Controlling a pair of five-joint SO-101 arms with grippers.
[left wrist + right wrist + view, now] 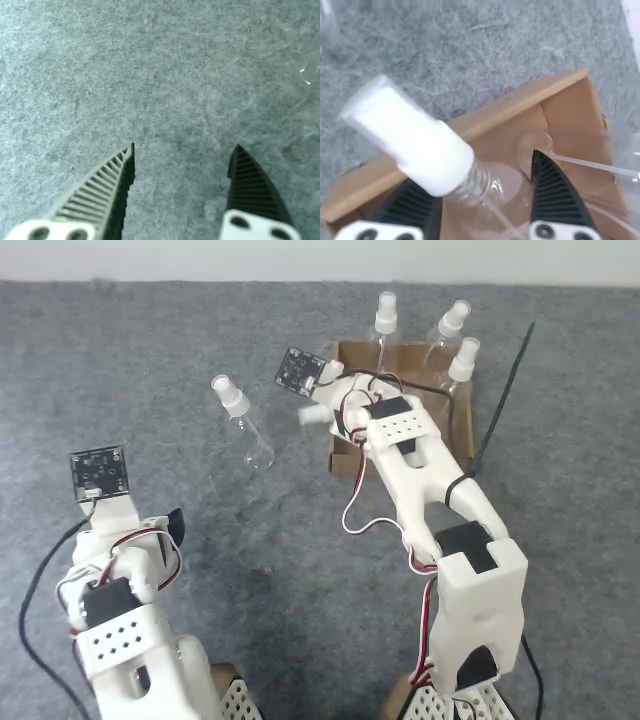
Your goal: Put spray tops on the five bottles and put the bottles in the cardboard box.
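A clear bottle with a white spray top [412, 142] lies tilted between my right gripper's [480, 175] fingers, its top leaning out over the left wall of the cardboard box [515, 107]. That gripper [345, 422] is shut on the bottle [316, 417] at the box's [463, 435] left edge. Three capped bottles [386, 312] [454, 318] [465, 355] stand at the back of the box. One more capped bottle [243, 425] stands on the carpet left of the box. My left gripper [182, 150] [172, 532] hangs open over bare carpet, holding nothing.
Grey carpet [280, 570] covers the table, with free room between the two arms. A black cable tie [505, 400] sticks up from the right arm beside the box. Red and white wires [358, 510] loop off that arm.
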